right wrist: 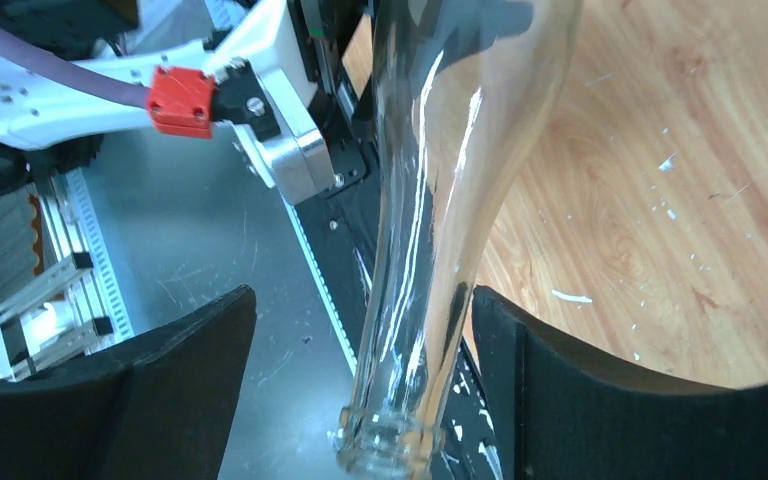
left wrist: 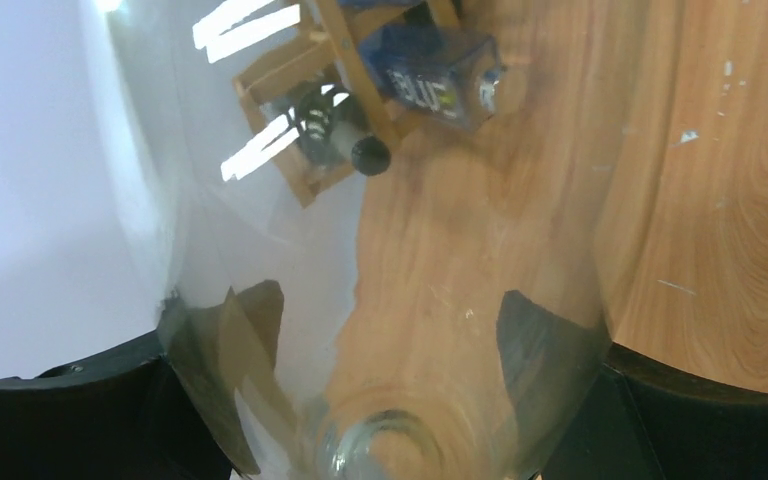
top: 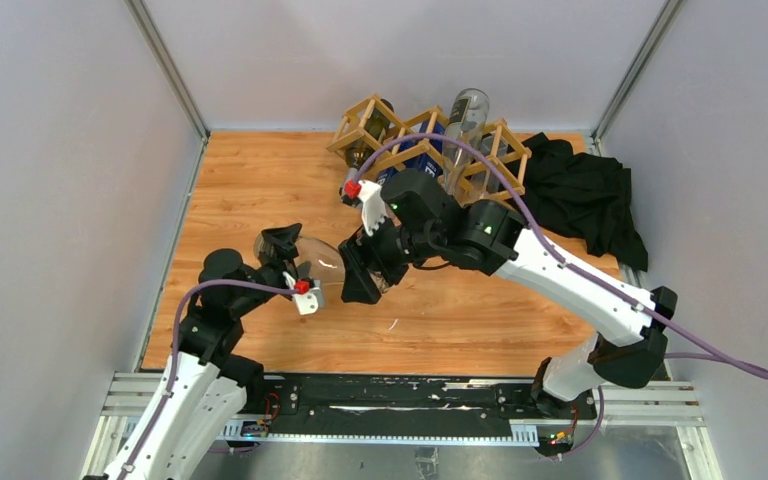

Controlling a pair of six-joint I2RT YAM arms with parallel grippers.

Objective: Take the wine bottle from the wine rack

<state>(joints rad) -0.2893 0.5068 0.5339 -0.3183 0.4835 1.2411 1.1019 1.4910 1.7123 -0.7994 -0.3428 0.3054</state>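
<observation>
The bottle (top: 326, 262) — clear of the rack (top: 430, 145) — is clamped by the left pincer (top: 296, 268), its neck between the parted jaws of the right pincer (right wrist: 365, 310).

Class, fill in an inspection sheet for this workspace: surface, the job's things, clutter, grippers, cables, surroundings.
Surface: wooden table, flecked with small white marks.
Job's things: rack at the back holds a dark bottle, a blue bottle and a clear bottle; the held bottle, also clear, is off the rack.
Clutter: black cloth, back right.
Grippers: left gripper shut on the held bottle's body; right gripper open around its neck.
Cables: purple; left cable by its wrist, right cable crosses the rack in the top view.
Surroundings: grey walls.
</observation>
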